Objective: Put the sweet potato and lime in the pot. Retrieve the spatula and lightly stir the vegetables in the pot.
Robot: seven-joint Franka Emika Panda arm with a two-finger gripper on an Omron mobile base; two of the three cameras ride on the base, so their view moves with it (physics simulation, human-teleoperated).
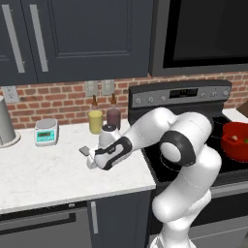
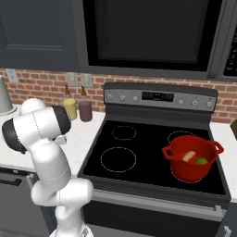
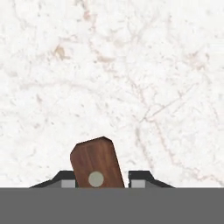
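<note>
Your gripper (image 3: 99,183) sits low over the white marble counter (image 3: 131,78), its tips either side of the spatula (image 3: 95,162) handle; you cannot tell whether they pinch it. Farther off, the red pot (image 2: 192,157) on the stove's (image 2: 139,152) right burner holds the sweet potato (image 2: 188,156) and lime (image 2: 201,160).

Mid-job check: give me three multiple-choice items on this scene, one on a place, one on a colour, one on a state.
1. The pot stands: A on the floor; B at the stove's front right; C at its back left.
2. The spatula's handle is: A blue; B white; C reddish-brown.
3. The sweet potato and lime are: A both in the pot; B both on the floor; C one in, one out.
B: it covers that burner ring. C: wood grain in the hand view. A: both lie inside its red wall.
</note>
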